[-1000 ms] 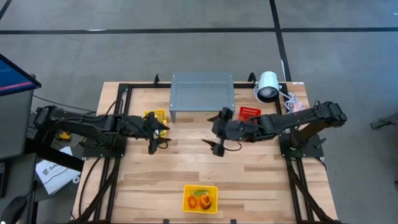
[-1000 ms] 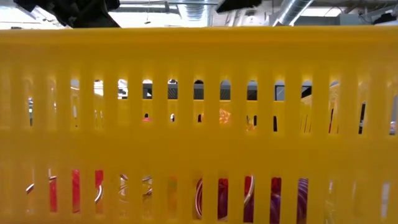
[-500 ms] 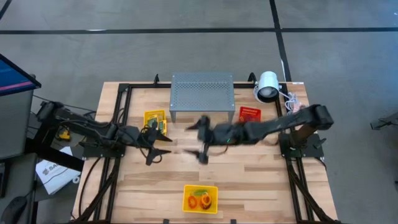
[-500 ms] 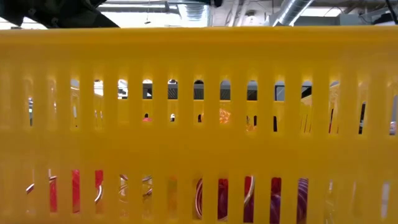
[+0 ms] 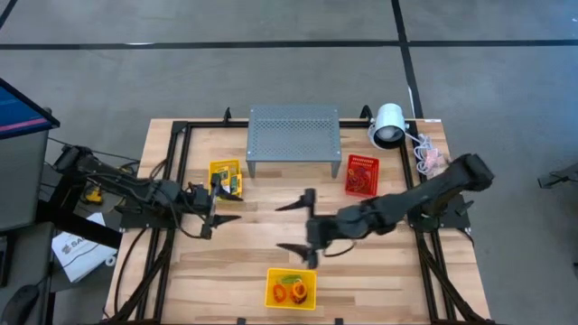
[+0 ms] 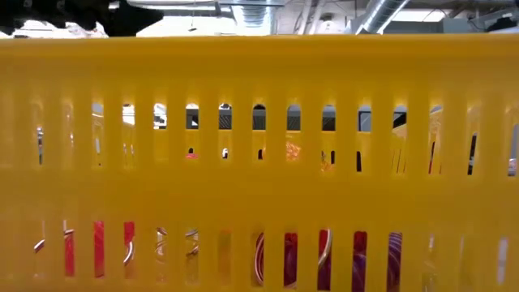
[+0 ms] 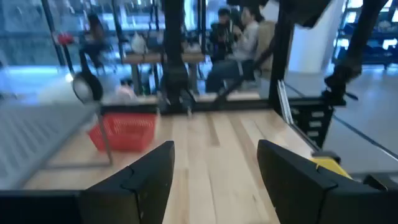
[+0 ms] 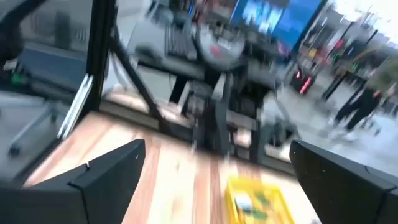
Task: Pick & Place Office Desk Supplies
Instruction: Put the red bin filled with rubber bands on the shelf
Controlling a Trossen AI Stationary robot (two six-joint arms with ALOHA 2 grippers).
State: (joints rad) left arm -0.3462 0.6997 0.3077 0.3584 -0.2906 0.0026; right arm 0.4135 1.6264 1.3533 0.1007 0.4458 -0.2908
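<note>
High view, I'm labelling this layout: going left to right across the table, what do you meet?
Left end effector → small yellow tray of crayon boxes → right end effector → red slotted basket → white cylindrical lamp.

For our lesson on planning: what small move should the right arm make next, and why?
Probably carry the right tool back up the table toward the red slotted basket: it hangs open and empty just beyond the yellow basket at the table's near edge, which holds rubber bands.
</note>
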